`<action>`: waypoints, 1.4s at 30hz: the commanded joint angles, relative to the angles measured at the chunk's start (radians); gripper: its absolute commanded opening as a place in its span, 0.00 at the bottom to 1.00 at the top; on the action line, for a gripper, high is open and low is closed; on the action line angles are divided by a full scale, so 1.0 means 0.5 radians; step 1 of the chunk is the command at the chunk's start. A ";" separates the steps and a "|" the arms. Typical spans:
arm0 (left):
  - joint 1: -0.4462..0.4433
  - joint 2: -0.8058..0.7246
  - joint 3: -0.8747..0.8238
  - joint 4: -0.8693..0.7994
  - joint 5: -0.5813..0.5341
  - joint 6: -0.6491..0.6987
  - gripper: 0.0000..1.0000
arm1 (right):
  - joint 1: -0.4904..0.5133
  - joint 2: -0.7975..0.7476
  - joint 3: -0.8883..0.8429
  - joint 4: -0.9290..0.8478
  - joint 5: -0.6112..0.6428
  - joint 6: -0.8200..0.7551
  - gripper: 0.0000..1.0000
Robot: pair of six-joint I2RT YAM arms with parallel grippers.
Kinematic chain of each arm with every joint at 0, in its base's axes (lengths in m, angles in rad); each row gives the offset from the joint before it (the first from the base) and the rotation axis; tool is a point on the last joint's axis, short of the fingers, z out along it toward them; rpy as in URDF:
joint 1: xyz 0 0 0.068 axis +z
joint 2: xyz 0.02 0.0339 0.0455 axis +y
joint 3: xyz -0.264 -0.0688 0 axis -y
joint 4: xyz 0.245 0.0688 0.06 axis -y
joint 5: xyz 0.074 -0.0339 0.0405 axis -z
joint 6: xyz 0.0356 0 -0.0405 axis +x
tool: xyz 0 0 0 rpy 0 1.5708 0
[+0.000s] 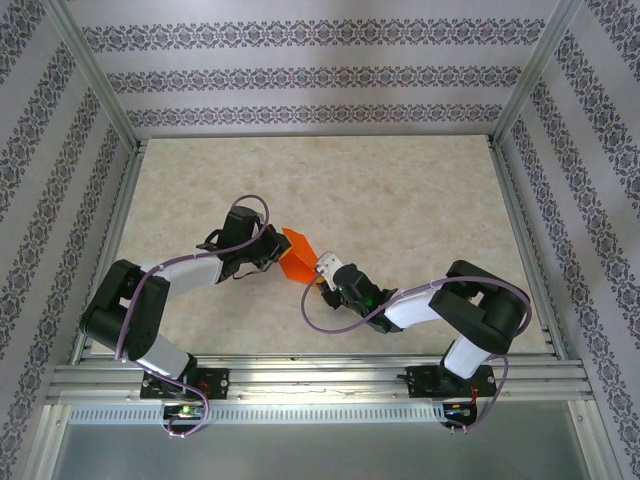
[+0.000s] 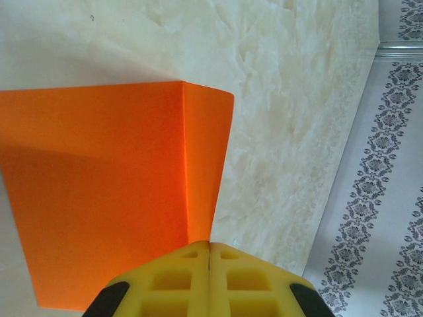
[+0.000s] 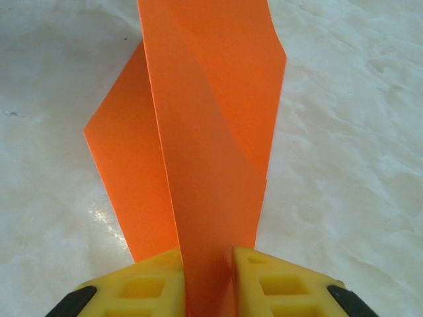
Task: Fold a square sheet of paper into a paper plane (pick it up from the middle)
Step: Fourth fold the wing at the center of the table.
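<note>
On the left side of the pale marbled table (image 1: 420, 200), the left arm (image 1: 180, 272) bends in toward the middle. The left gripper (image 1: 268, 248) points right at the orange paper (image 1: 297, 258). In the left wrist view, the left gripper (image 2: 209, 251) has its yellow fingers (image 2: 172, 281) pressed together with no gap. They pinch the paper (image 2: 99, 198) at the foot of a sharp crease, and a narrow flap folds away beyond that crease. The paper sits between the two grippers, near the middle of the table and a little toward the near edge. It is folded and standing up rather than lying flat; I cannot tell whether its lower edge touches the table. To its right, the right gripper (image 1: 325, 268) comes in from the right arm (image 1: 430, 305). In the right wrist view, the right gripper (image 3: 208, 257) is still partly open around the paper (image 3: 198, 132), whose upright layers run down between the yellow fingers (image 3: 277, 281).
</note>
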 commanded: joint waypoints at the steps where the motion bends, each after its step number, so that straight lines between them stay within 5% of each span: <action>1: 0.028 -0.039 0.054 -0.070 -0.012 0.032 0.00 | -0.018 -0.058 0.017 -0.037 -0.070 0.062 0.23; 7: 0.026 -0.024 0.055 -0.066 -0.007 0.035 0.00 | -0.019 -0.061 0.021 -0.034 -0.078 0.095 0.25; 20: 0.027 -0.018 0.046 -0.070 -0.018 0.044 0.00 | -0.019 -0.046 0.011 -0.044 -0.150 0.153 0.13; 25: 0.027 -0.043 0.026 -0.078 -0.045 0.046 0.24 | -0.032 0.022 0.010 0.005 -0.226 0.286 0.03; 29: 0.029 -0.109 0.007 -0.133 -0.095 0.070 0.31 | -0.071 0.070 0.039 0.012 -0.354 0.421 0.00; 42: 0.031 -0.275 -0.025 -0.264 -0.223 0.160 0.34 | -0.297 0.182 0.149 0.038 -0.980 0.894 0.00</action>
